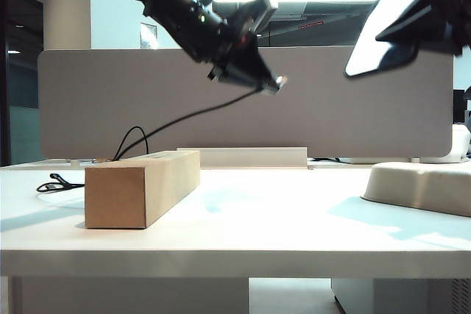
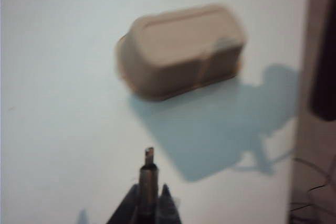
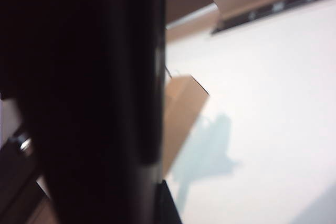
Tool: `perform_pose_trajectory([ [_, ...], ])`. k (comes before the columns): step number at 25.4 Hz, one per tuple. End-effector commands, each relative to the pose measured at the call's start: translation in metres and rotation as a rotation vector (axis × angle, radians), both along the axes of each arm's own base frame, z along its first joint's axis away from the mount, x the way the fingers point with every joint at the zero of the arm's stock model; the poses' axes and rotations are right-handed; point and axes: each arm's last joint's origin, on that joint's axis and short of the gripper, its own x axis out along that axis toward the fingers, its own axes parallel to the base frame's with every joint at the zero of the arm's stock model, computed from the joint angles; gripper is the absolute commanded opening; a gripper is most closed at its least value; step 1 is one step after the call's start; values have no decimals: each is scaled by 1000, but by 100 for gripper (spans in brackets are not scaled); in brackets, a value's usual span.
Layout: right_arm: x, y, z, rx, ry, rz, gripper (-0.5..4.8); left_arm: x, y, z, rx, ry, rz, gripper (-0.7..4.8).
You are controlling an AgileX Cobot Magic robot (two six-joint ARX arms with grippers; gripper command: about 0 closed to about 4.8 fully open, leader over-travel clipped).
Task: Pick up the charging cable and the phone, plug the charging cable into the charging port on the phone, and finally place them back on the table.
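Observation:
High over the table point(image 1: 243, 233), my left gripper point(image 1: 274, 81) is shut on the plug end of the charging cable point(image 1: 184, 118). The black cord sags down behind the cardboard box to a coil point(image 1: 55, 182) on the table. In the left wrist view the silver plug tip point(image 2: 149, 154) sticks out from between the shut fingers point(image 2: 167, 203) of that gripper point(image 2: 149, 190). At the upper right my right gripper point(image 1: 436, 14) is shut on the phone point(image 1: 386, 29), held tilted in the air. The phone point(image 3: 89, 98) fills much of the right wrist view. Its charging port is not visible.
A cardboard box point(image 1: 140, 189) lies on the left of the table, seen also as the box point(image 3: 181, 114) in the right wrist view. An off-white tray point(image 1: 423, 182) sits upside down at the right, below the left wrist camera as the tray point(image 2: 181, 51). A grey divider panel point(image 1: 96, 101) closes the back.

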Motion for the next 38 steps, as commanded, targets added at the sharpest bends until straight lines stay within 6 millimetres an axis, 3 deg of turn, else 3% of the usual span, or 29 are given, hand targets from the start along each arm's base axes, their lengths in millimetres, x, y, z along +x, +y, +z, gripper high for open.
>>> perform_pose_trajectory([
  [1, 3, 0, 23, 42, -97, 5, -6, -7, -1, 16, -120, 53, -79, -6],
  [11, 2, -1, 59, 193, -287, -11, -6, -18, -1, 30, -343, 211, -301, -6],
  [21, -1, -1, 69, 243, -371, -28, -6, -37, -37, 35, -381, 202, -413, -6],
  [38, -2, 0, 70, 268, -349, 25, -6, -36, -45, 45, -451, 200, -474, -6],
])
